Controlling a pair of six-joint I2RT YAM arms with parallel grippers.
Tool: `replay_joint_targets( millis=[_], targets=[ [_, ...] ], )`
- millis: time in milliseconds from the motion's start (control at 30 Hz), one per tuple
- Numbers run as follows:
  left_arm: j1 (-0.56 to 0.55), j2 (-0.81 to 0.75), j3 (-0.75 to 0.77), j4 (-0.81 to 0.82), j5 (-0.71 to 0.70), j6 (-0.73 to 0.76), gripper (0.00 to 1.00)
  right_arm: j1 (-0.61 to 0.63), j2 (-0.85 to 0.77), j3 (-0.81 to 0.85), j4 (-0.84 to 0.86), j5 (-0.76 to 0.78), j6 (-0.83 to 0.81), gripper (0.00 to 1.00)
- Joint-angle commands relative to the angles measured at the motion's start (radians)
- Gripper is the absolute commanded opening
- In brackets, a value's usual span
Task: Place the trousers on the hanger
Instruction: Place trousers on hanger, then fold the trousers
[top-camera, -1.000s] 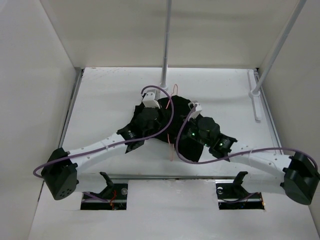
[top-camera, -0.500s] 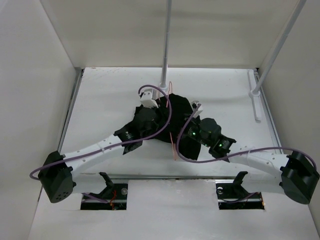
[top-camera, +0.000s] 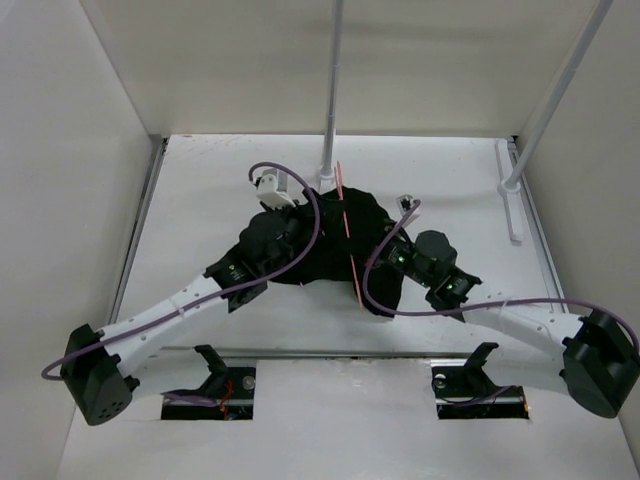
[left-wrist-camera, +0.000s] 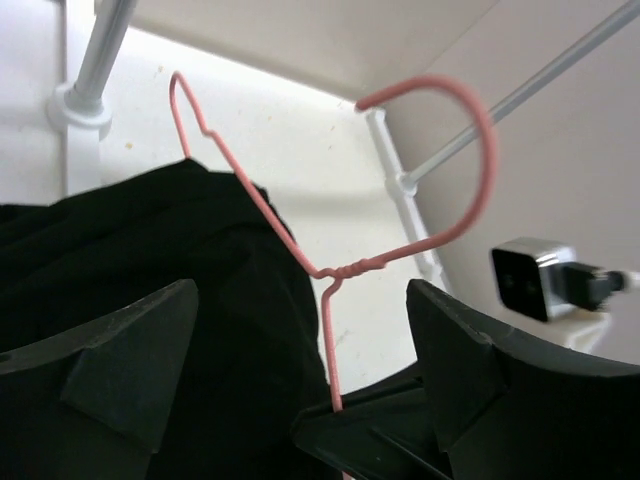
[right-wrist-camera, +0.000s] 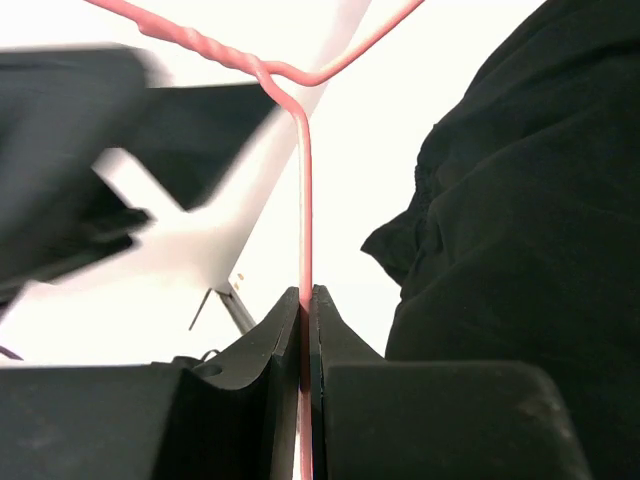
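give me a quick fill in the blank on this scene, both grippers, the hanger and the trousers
1. The right gripper is ____ on the thin rod of the hanger.
2. The left gripper has its jaws ____, one on either side of the hanger's neck.
3. The trousers are ____ in colour.

Missing words: shut; open; black

A white table (top-camera: 200, 200) stood boxed in by plain pale walls (top-camera: 90, 150). A white pole (top-camera: 333, 80) rose from a round foot (top-camera: 325, 168) at the table's far middle. A second pole (top-camera: 560, 90) leaned up from its own foot (top-camera: 512, 184) near the far right corner, just beside a short white bracket (top-camera: 514, 215). Two rectangular cut-outs (top-camera: 210, 392) opened in the near ledge.
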Motion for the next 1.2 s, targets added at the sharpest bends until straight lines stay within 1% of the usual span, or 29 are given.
replay_joint_targets(
  millis=[0, 133, 167, 267, 367, 467, 567, 833, 967, 1167],
  targets=[
    [0.011, -0.072, 0.008, 0.060, 0.037, 0.009, 0.86, -0.021, -0.039, 0.030, 0.117, -0.024, 0.001, 0.04],
    [0.013, -0.122, -0.018, 0.060, 0.054, 0.011, 0.90, -0.047, -0.042, 0.038, 0.115, -0.037, 0.001, 0.04],
    [0.014, -0.141, -0.029, 0.058, 0.056, 0.011, 1.00, -0.057, -0.050, 0.041, 0.112, -0.037, -0.001, 0.04],
    [0.021, -0.220, -0.066, 0.055, 0.046, 0.011, 1.00, -0.100, -0.087, 0.055, 0.089, -0.047, -0.004, 0.04],
    [0.034, -0.296, -0.101, 0.040, 0.036, 0.012, 1.00, -0.152, -0.139, 0.105, 0.025, -0.069, -0.005, 0.04],
    [0.056, -0.358, -0.138, -0.003, -0.006, 0.011, 1.00, -0.202, -0.190, 0.205, -0.082, -0.078, -0.022, 0.04],
    [0.067, -0.387, -0.179, -0.038, -0.044, 0.009, 1.00, -0.251, -0.205, 0.306, -0.177, -0.078, -0.039, 0.04],
    [0.068, -0.379, -0.245, -0.091, -0.050, 0.005, 1.00, -0.395, -0.182, 0.557, -0.332, -0.087, -0.082, 0.04],
    [0.027, -0.329, -0.282, -0.080, -0.049, 0.002, 1.00, -0.517, -0.119, 0.711, -0.385, -0.138, -0.084, 0.04],
    [-0.041, -0.268, -0.330, -0.026, -0.050, 0.000, 1.00, -0.690, -0.001, 0.913, -0.409, -0.173, -0.056, 0.04]
  ],
)
